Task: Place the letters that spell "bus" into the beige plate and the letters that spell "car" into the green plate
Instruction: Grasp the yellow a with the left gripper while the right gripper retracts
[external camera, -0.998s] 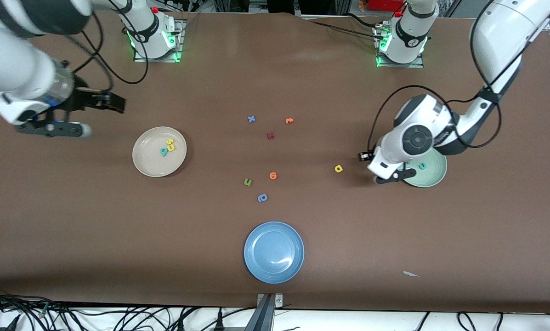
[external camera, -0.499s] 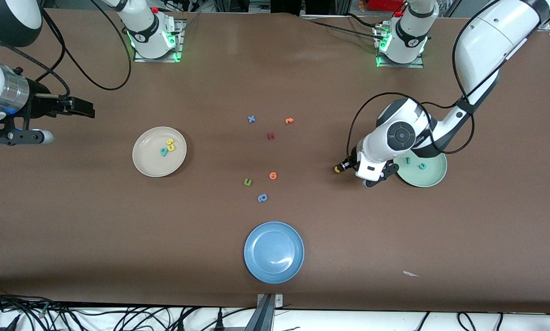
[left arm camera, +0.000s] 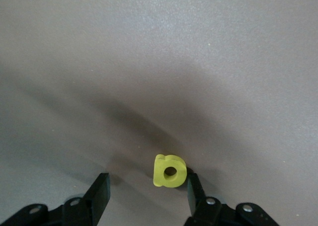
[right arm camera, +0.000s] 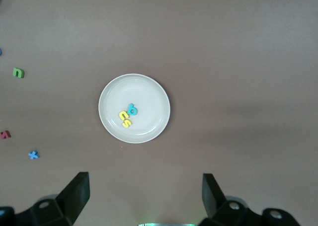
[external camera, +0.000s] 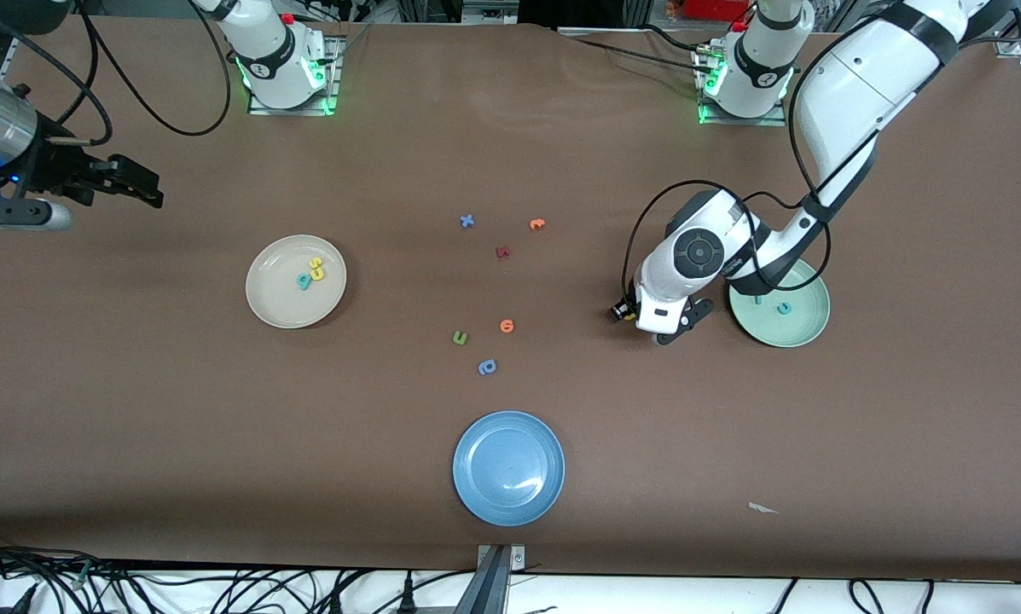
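Observation:
My left gripper [external camera: 621, 314] hangs low and open beside the green plate [external camera: 804, 328], on the side toward the table's middle. It straddles the yellow "a" [left arm camera: 170, 171], which lies on the table close against one finger [left arm camera: 195, 190]. In the front view the hand hides most of that letter. The teal "c" [external camera: 784, 308] and teal "r" [external camera: 758, 298] lie in the green plate. In the beige plate [external camera: 275, 303] lie the teal "b" [external camera: 304, 280], the yellow "u" [right arm camera: 122, 115] and the yellow "s" [right arm camera: 127, 122]. My right gripper [external camera: 139, 183] is open and empty, up over the table's right-arm end.
Loose letters lie mid-table: blue x [external camera: 467, 221], two orange ones [external camera: 537, 223] [external camera: 507, 326], a dark red one [external camera: 502, 251], a green one [external camera: 460, 338], a periwinkle one [external camera: 487, 367]. A blue plate [external camera: 467, 443] sits near the front edge. A white scrap [external camera: 762, 508] lies toward the left arm's end.
My left gripper moved off the green plate toward the table's middle and came down around the yellow "a". My right arm drew back toward its end of the table.

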Robot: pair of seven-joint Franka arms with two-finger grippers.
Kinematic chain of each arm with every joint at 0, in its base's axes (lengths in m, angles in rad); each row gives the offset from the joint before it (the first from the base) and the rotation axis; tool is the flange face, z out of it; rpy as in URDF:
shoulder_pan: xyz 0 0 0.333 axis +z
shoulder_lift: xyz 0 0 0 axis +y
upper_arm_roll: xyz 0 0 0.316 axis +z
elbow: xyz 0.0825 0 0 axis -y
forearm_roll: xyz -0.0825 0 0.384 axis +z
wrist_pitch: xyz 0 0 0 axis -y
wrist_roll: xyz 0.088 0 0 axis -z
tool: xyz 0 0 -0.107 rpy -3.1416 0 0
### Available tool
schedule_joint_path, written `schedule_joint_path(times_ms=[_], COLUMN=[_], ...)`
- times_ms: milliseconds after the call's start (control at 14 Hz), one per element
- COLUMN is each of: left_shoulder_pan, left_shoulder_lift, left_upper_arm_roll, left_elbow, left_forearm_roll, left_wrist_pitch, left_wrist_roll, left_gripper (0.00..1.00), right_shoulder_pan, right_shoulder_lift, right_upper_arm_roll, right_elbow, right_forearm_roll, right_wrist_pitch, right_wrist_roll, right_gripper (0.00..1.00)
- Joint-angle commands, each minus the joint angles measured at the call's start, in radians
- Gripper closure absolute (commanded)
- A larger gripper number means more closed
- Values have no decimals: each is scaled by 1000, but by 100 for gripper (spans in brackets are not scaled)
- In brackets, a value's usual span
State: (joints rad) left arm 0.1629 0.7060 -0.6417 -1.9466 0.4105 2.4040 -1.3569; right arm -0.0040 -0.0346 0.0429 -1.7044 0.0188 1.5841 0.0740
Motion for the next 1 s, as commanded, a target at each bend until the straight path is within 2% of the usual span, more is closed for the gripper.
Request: schedule_joint_path(times_ms=[0,214,428,713,926], left_shoulder_pan=[-9,-14,-26,-31,-31], left_shoulder_lift=[15,27,33,38,38], left_upper_arm_roll=[10,10,13,14,14], left_elbow=[34,51,61,61,61], left_forearm_roll=[-1,-2,-1,-1,-1], left_wrist_pitch=[-2,-2,-2,-2,-3], left_wrist_roll=[-15,-19,-44,-45,-44], left_gripper=[29,35,37,46,68], right_shoulder_pan=[-27,-27,-25,-13,-2], right_shoulder_lift=[-28,-31,-27,-27,-27], right_upper_arm_roll=[23,-7,-12,-11,-11], right_elbow=[-11,3,5,5,5], right_forearm_roll=[-19,-7,-5,-20,-37], right_wrist_pitch=[-6,-59,-52,-36,-33], right_wrist_roll=[-14,7,15,15,15], right_gripper=[0,0,0,0,0])
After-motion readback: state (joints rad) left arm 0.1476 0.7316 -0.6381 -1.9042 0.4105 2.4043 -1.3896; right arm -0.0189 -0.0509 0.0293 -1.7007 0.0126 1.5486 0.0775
